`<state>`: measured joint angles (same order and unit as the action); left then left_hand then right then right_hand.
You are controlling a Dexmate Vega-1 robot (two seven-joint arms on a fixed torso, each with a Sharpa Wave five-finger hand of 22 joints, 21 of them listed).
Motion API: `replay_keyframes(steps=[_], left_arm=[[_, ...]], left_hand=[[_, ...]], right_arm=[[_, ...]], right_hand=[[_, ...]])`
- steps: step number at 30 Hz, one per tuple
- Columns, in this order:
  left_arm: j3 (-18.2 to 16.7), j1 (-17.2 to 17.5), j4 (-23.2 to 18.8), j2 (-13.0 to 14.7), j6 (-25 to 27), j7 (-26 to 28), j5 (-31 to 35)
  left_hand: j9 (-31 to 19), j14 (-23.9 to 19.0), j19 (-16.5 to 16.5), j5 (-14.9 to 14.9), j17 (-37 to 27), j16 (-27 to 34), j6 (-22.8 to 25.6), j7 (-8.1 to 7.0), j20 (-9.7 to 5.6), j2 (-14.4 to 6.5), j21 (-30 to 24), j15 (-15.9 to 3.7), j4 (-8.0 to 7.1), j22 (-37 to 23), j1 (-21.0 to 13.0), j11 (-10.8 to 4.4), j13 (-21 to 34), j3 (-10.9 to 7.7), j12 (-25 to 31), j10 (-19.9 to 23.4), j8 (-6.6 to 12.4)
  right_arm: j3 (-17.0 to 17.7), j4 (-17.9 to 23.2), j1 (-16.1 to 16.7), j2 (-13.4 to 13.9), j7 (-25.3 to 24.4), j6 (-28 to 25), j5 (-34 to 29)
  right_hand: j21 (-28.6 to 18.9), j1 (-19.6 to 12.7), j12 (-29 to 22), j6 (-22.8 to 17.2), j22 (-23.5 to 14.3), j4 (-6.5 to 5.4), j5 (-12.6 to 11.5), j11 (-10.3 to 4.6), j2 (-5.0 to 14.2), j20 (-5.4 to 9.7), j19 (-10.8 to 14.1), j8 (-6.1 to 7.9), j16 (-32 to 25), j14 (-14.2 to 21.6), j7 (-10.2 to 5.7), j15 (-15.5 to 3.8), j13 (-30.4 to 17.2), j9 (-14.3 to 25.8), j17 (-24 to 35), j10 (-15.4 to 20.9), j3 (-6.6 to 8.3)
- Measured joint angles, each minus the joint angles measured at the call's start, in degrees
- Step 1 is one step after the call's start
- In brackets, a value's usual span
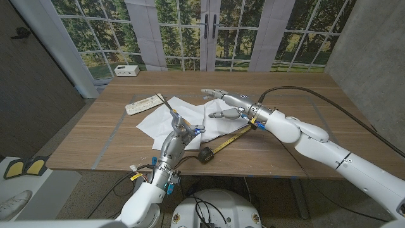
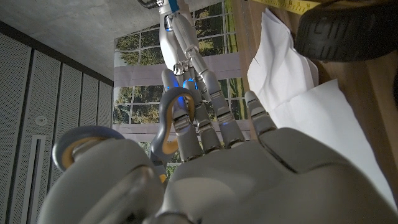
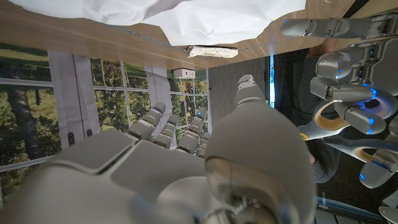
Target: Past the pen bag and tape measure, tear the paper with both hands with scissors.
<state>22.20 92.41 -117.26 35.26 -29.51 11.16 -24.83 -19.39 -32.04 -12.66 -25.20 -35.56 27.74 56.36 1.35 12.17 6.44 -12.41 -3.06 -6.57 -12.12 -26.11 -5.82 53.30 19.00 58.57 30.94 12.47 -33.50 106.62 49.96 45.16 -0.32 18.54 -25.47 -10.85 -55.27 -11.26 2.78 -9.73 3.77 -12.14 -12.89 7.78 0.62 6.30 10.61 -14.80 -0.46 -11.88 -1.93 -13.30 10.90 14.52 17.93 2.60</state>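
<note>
Left hand (image 1: 179, 131) fingers (image 2: 186, 118) are threading the scissors (image 1: 172, 114) handles, clamped on the loops, with the blades pointing far-left over the paper (image 1: 166, 116). Right hand (image 1: 223, 104) is reaching over the right part of the sheet; its fingers (image 3: 163, 127) are lying fairly straight and close together, and they are not pinching the paper, only hovering over it. The paper is lying crumpled at mid-table, well inside the near edge. The tape measure (image 1: 205, 154) is sitting just near-right of the left hand, its yellow blade running out toward the right forearm. The pen bag (image 1: 143, 104) is lying at the sheet's far-left corner, touching or just beside it. Judgement: the cut is being set up, with no slit visible yet. Risks: while the right hand is not pinning the sheet, the blades will be pushing the paper away instead of biting; the loose folds may bunch between the blades; the left forearm swinging near could be knocking the tape measure off the near edge.
</note>
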Motion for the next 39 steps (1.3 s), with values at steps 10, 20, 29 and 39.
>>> replay_keyframes(steps=[10,20,29,39], left_arm=[[-0.04,0.78,-0.6,0.35,0.46,0.37,-0.05],[-0.3,1.91,-1.56,0.98,0.91,0.7,-0.08],[-0.44,2.46,-1.96,1.3,1.02,0.75,-0.16],[-1.04,3.41,-2.44,1.67,1.03,1.05,-0.17]], left_hand=[[-0.17,0.12,0.0,0.0,0.27,0.0,0.0,0.01,0.0,0.0,0.0,0.13,0.0,0.0,0.0,-0.11,0.18,0.0,-0.02,0.11,0.01],[0.27,0.61,0.0,0.0,0.27,0.0,-0.01,0.0,0.0,0.0,0.0,0.0,0.01,0.0,0.0,-0.11,-0.48,0.0,0.13,0.11,-0.2],[0.53,0.61,0.31,0.23,0.26,0.0,-0.01,0.01,-0.32,0.0,0.0,0.0,0.01,0.0,0.0,-0.09,-0.82,-0.01,0.13,0.1,-0.41],[0.8,0.61,0.31,0.23,0.26,0.0,-0.01,0.01,-0.31,0.0,0.0,0.0,-0.23,0.0,0.0,-0.05,-1.08,-0.25,0.12,0.05,-0.4]], right_arm=[[-1.88,-1.24,-1.04,-1.29,-1.11,0.75,-2.99],[-3.77,-2.98,-1.74,-2.47,-3.82,2.44,-8.14],[-5.35,-4.64,-2.52,-3.74,-5.42,3.27,-10.74],[-7.38,-5.46,-3.48,-4.09,-8.25,4.0,-16.73]], right_hand=[[0.0,0.0,0.0,0.02,0.14,0.01,-0.09,0.31,0.0,-0.23,-0.38,0.0,0.4,-0.5,-0.02,-0.12,0.16,0.0,-0.43,0.3,0.01],[0.0,-0.39,0.0,5.33,0.14,0.21,-1.22,0.08,0.39,0.72,-1.32,-0.46,1.29,-1.83,0.0,-0.22,1.02,0.01,-0.95,-1.19,-0.19],[0.0,-1.83,0.0,5.95,0.13,0.65,-1.65,0.31,1.82,1.22,-1.82,-0.47,1.5,-2.55,0.0,-0.12,1.06,0.01,-1.22,-2.21,0.67],[0.0,-2.36,0.0,6.25,0.13,0.66,-1.87,0.31,2.35,1.52,-2.12,-0.22,1.9,-3.26,-0.31,-0.22,1.05,0.02,-1.22,-2.2,1.62]])
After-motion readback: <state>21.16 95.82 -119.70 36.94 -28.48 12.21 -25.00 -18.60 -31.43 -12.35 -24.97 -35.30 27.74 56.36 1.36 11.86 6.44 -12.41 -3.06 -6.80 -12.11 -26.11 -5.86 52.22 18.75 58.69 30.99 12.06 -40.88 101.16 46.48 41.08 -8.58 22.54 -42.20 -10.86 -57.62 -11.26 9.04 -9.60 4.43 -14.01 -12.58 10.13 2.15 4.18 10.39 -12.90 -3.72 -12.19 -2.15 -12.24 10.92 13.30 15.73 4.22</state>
